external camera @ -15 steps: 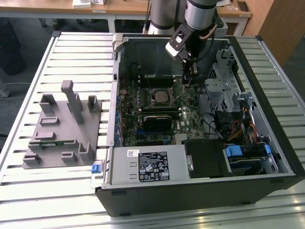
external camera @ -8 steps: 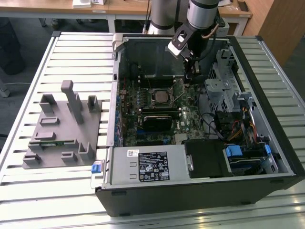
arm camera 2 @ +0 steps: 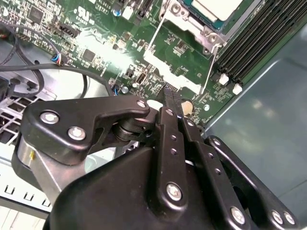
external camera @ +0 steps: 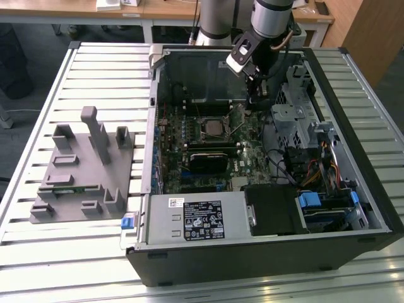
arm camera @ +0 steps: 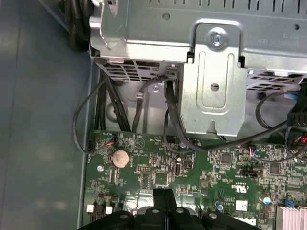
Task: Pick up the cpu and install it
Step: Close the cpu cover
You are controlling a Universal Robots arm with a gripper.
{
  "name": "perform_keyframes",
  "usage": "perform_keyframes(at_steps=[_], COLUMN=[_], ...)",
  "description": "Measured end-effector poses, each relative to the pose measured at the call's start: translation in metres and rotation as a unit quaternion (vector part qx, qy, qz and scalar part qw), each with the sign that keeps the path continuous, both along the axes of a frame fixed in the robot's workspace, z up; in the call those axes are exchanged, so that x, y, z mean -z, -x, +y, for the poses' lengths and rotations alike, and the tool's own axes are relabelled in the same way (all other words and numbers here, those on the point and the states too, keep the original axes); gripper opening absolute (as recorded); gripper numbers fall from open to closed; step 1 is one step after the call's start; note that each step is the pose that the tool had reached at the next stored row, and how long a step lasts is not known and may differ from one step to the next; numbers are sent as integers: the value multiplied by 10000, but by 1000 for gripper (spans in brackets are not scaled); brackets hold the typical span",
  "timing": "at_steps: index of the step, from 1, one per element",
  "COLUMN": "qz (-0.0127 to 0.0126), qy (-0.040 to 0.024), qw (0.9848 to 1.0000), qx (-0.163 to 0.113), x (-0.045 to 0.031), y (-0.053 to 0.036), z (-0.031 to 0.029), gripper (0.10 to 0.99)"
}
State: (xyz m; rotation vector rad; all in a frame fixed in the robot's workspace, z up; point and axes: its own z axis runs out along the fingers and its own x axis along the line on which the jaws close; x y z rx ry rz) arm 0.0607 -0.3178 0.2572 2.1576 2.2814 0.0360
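Note:
The cpu (external camera: 213,129) lies flat in the motherboard's socket inside the open computer case; its pale silver top (arm camera 2: 217,6) sits within the metal socket frame in the second wrist view. My gripper (external camera: 257,100) hangs over the green board to the exterior view's right of the socket, a short way off the cpu. Its black fingers are pressed together, shut with nothing between them, in both wrist views (arm camera 2: 170,94) (arm camera: 164,193). The tips point down at the board near a round coin cell (arm camera: 120,157).
The case wall (external camera: 189,69) and a metal drive cage (arm camera: 216,72) with black cables close in around the arm. A black ribbed block (external camera: 205,161) and a silver labelled box (external camera: 196,218) sit nearer the front. A grey plastic fixture (external camera: 82,170) stands on the slatted table.

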Motion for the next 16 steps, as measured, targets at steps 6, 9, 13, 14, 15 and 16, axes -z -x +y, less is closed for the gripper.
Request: perform_keyframes(at_steps=[6, 9, 13, 14, 15, 16], qz=[2, 11, 40, 44, 44, 45], qy=[33, 37, 39, 40, 40, 41], qw=[10000, 10000, 10000, 10000, 10000, 10000], qx=[1, 12, 33, 34, 34, 34], x=[42, 93, 160, 165, 166, 165], y=[-24, -26, -27, -26, -22, -16], z=[24, 29, 33, 33, 33, 33], gripper=[106, 106, 106, 106, 106, 106])
